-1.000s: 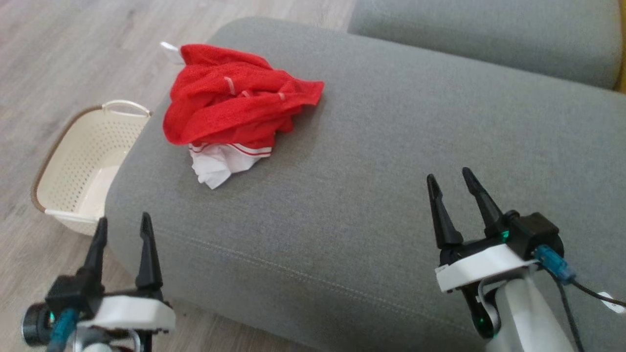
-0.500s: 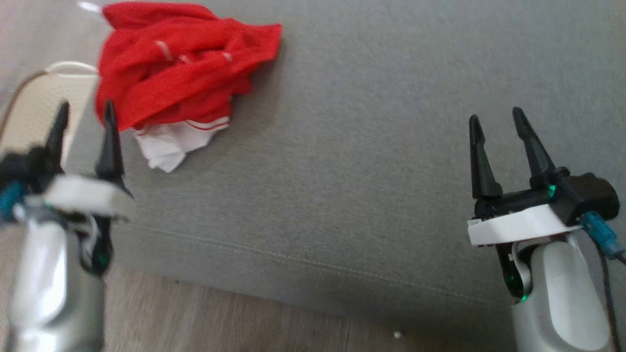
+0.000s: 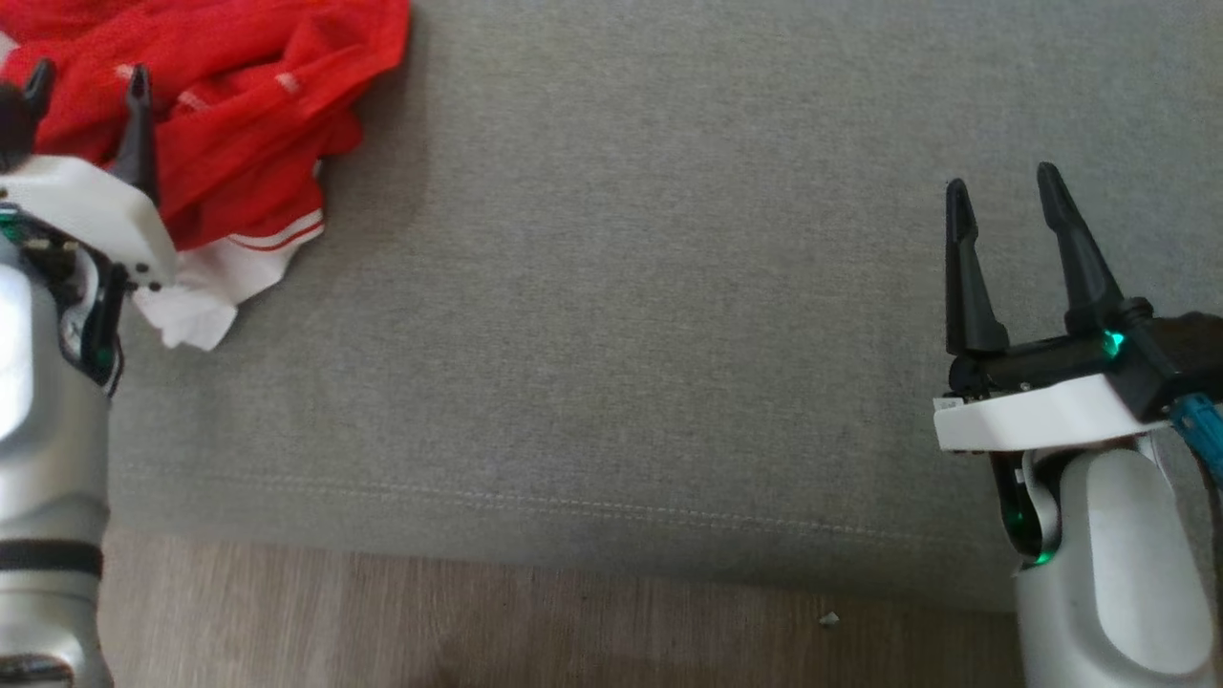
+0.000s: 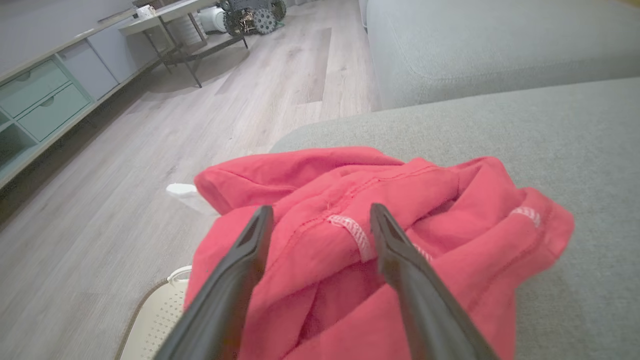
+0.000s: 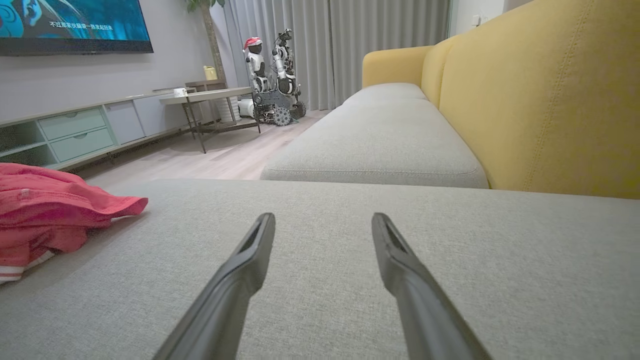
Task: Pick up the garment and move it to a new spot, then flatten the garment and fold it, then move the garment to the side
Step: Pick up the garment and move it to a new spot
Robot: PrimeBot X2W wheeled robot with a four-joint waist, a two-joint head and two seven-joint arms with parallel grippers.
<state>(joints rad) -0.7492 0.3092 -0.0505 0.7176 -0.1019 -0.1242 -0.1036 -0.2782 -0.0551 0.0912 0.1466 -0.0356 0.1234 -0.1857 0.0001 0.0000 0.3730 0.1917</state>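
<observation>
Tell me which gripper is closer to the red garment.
The left gripper: its open jaws are poised over the red garment, while the right gripper, also open, is above bare gray cushion, well apart from the cloth.

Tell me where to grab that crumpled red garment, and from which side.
Probably the raised fold by the white loop atop the red garment, approached from above: it stands proud of the heap, and the open jaws of the left gripper frame it.

Home living room: yellow-backed grey sofa point(image 5: 525, 100), wall television point(image 5: 75, 25), low sideboard point(image 5: 75, 132), curtains point(image 5: 380, 40), wood floor point(image 4: 125, 175).
</observation>
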